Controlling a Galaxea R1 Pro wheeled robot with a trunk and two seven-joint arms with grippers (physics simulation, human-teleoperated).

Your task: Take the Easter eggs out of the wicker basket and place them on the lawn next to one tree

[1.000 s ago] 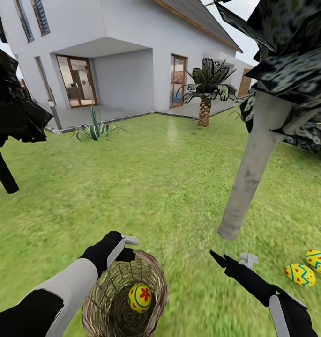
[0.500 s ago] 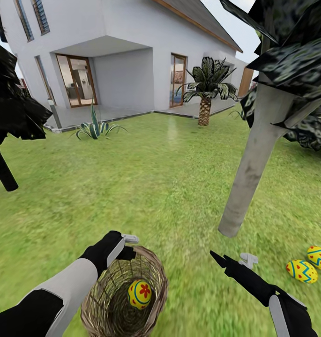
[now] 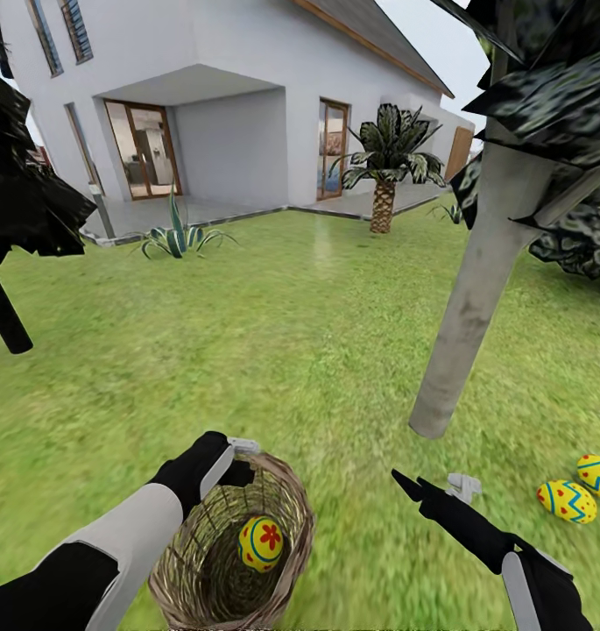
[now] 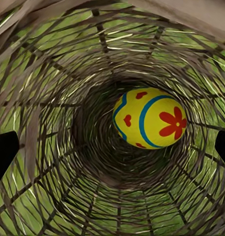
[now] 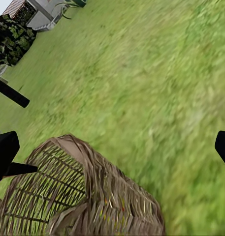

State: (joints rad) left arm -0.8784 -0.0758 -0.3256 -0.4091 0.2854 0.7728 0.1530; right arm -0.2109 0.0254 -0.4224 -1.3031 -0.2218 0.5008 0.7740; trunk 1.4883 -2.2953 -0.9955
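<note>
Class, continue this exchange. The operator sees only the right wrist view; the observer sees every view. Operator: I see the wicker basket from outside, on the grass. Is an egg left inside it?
Observer: Yes, one yellow egg with a red flower lies at the wicker basket's bottom.
Operator: Where are the others?
Observer: Two zigzag eggs lie on the lawn, right of the pale grey tree trunk.
Operator: And the left gripper?
Observer: Open, at the basket's rim.

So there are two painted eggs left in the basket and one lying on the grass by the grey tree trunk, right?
Not quite: it is the other way round. The head view shows one egg left in the wicker basket and two eggs lying on the lawn by the grey tree trunk.
</note>
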